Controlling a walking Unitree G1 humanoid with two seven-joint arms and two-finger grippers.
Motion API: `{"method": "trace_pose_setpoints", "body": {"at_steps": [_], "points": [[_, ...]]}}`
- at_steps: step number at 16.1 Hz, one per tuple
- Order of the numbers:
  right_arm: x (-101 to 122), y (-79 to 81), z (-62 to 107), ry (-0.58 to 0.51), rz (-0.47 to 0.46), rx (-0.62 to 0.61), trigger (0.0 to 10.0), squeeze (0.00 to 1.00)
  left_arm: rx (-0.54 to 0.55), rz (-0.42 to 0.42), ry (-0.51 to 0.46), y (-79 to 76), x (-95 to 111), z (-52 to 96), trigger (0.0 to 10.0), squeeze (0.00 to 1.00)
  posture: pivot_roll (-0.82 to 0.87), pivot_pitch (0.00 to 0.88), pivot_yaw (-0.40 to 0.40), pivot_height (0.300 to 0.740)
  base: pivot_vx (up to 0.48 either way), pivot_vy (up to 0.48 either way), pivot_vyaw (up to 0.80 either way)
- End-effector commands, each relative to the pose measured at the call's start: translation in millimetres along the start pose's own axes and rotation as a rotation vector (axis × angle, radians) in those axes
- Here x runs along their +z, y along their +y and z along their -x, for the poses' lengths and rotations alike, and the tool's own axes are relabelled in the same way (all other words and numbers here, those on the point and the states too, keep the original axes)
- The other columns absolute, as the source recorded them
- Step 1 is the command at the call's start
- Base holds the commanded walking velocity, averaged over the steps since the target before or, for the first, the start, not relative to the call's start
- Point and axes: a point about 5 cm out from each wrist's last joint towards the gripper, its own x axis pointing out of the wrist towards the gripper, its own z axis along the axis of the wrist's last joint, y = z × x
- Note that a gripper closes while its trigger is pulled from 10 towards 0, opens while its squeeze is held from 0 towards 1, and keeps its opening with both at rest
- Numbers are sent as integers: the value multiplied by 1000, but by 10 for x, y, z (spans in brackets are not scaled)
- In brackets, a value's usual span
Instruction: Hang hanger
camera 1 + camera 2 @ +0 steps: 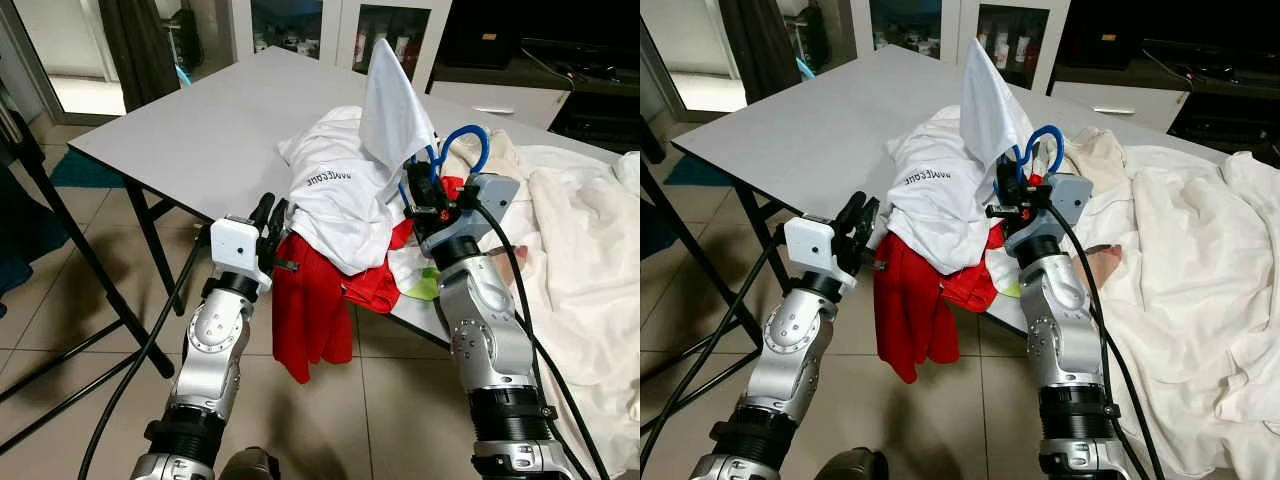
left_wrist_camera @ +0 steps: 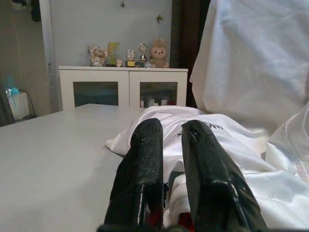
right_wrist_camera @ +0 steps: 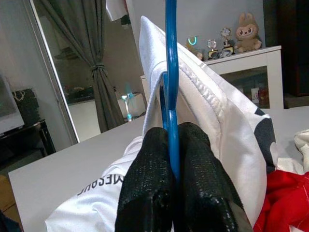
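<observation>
The right gripper [image 3: 175, 145] is clamping its two black fingers together on the thin blue hanger [image 1: 467, 150], whose rod is running straight up between the pads in the right wrist view. The hanger is sitting above the clothes pile on the grey table [image 1: 180, 130], its curved blue hook looping up just behind the gripper, and part of the white T-shirt [image 1: 345, 195] is draping over it in a tall peak. To do this well, I judge the wrist should be lifting slowly and holding the hook upright, so the cloth is not sliding off or snagging the heap beneath.

The left gripper [image 2: 166, 159] is resting at the table's near edge with its fingers a narrow gap apart, gripping nothing, their tips just short of the shirt; it could be waiting to steady the fabric.

The hanger looks smooth, rigid and slim, likely slippery in the textured pads. The shirt is soft, crumpled cotton with dark lettering. A limp red garment [image 1: 310, 320] is hanging off the edge, and cream sheets [image 1: 580, 240] are lying rumpled beside the right arm
</observation>
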Motion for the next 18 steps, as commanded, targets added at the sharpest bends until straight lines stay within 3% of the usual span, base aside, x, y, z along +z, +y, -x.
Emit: {"method": "trace_pose_setpoints", "body": {"at_steps": [1,11,13,16,18], "points": [[44,4,-19,-10,14,9,10000,0,-11,-1,-14,-22,49,-66,10000,0,238,2,-28,740,0,0,0],[173,-60,-15,-47,34,-15,10000,0,-44,20,-14,-81,39,-211,10000,0,151,0,-7,740,0,0,0],[245,-39,-61,-74,-13,-22,10000,0,-50,21,-17,-97,41,-219,10000,0,148,0,-4,740,0,0,0],[436,29,-210,-144,6,19,10000,0,-73,-1,-22,-121,33,-213,10000,0,152,0,-7,740,0,0,0],[448,30,-250,-140,17,33,10000,0,-73,-2,-22,-127,29,-206,10000,0,157,0,-9,740,0,0,0]]}}
